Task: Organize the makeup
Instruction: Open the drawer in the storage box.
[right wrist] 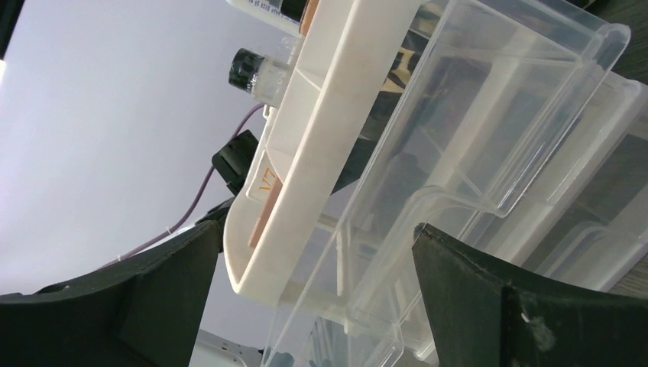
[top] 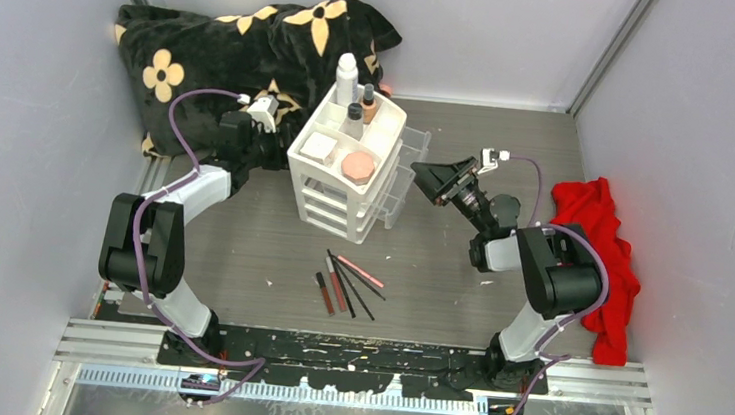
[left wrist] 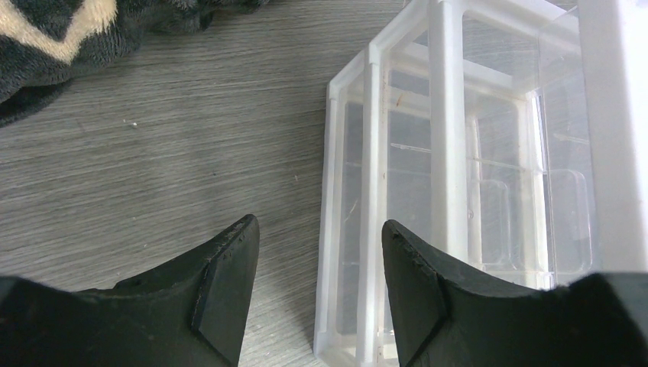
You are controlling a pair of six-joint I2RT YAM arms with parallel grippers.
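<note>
left fingers (top: 276, 149): half open, empty, beside drawer unit (top: 339, 205) | right fingers (top: 443, 182): wide open, empty, facing its pulled-out drawers (right wrist: 497, 138) | white bottle (top: 346, 73), pink compact (top: 358, 168): atop unit | tubes (top: 336, 290), pencils (top: 358, 289): on table (top: 458, 276)

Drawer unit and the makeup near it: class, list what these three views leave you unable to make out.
- Top external: drawer unit interiors, hidden under its top tray.
- Top external: loose pencils and tubes, too small to count surely.
- Right wrist: dark-capped bottle, lower body hidden by the tray rim.
</note>
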